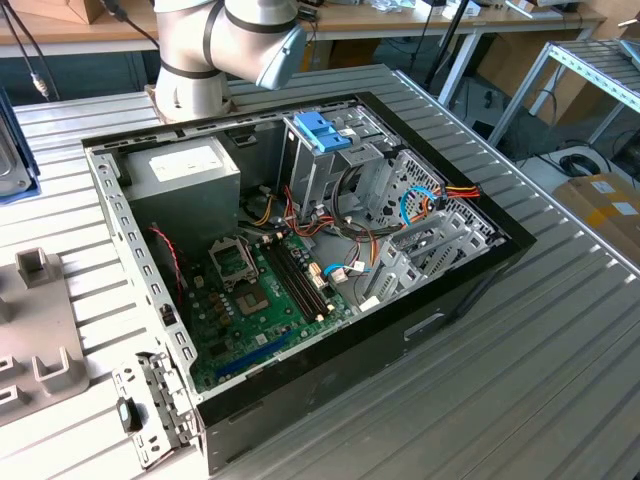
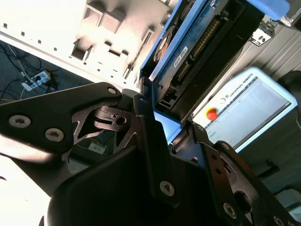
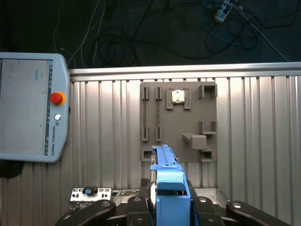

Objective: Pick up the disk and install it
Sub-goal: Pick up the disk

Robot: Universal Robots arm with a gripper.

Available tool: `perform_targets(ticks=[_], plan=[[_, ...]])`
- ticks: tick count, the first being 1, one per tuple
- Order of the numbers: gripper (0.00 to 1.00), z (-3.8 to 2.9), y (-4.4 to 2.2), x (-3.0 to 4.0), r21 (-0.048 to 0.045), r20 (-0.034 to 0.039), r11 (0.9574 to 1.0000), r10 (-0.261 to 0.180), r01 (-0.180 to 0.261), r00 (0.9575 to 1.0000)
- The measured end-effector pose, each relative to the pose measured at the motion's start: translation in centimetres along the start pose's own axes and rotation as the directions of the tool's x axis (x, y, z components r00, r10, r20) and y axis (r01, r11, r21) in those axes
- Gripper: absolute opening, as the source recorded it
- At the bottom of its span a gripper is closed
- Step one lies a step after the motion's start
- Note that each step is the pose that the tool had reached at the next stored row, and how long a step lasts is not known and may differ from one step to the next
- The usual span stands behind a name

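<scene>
The disk [image 3: 169, 181] is hanging pinched in the claw [image 3: 169, 207] over the worktop [image 3: 103, 141]. Pickup is looking done, while seating it in the computer case [image 1: 430, 320] is still waiting.

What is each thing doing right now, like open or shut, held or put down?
disk: held by the gripper, over the table, not in the computer case.
gripper: shut on the disk.
computer case: lying on its side, cover off, insides showing.
blue bracket: sitting at the top of the drive cage.
grey holder plate: lying flat on the table.
</scene>
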State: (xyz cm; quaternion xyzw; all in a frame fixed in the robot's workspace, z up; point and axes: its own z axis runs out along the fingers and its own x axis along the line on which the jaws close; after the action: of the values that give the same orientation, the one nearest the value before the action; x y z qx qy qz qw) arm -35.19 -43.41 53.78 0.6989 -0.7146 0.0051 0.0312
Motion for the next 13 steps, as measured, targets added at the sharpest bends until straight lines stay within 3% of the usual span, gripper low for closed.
perform_targets(ticks=[13], plan=[[0.37,0.05,-0.61,-0.02,0.0,-0.0007,1.0,0.0,0.0,1.0]])
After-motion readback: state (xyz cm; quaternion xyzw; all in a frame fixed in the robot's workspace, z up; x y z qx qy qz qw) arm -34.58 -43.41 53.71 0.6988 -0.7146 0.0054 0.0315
